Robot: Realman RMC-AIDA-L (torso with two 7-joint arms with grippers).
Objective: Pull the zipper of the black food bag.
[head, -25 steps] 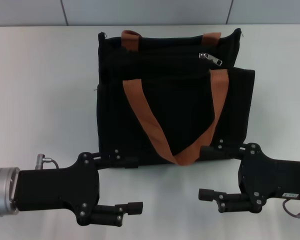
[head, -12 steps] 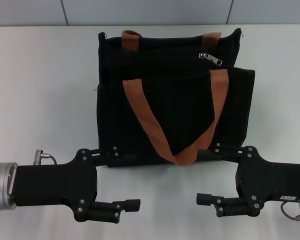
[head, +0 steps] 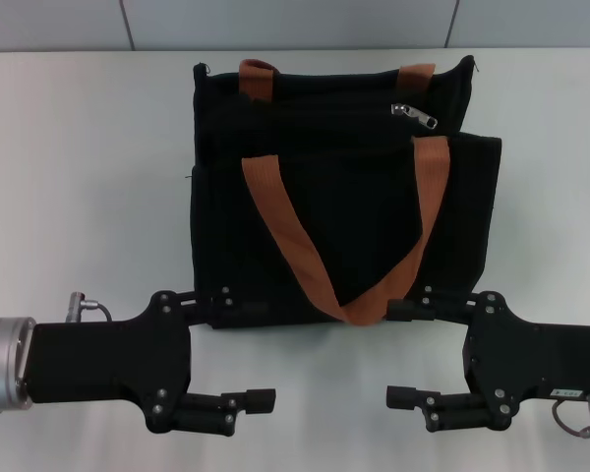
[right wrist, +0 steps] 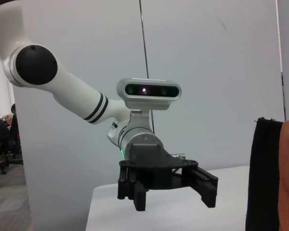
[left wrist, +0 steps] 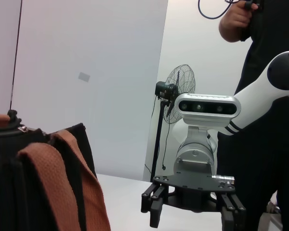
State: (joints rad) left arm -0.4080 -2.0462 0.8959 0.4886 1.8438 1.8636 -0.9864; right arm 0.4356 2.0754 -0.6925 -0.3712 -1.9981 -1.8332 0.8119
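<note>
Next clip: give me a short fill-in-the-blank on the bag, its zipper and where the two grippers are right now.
1. The black food bag stands upright on the ____ table.
2. The zipper sits nearer the robot's ____ side of the bag.
3. The left gripper and right gripper both have their jaws ____.
4. The strap handles are ____ in colour.

Missing words: white; right; open; orange-brown

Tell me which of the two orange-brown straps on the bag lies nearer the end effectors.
The long V-shaped strap draped down the black food bag; the other strap only peeks out at the far top edge.
</note>
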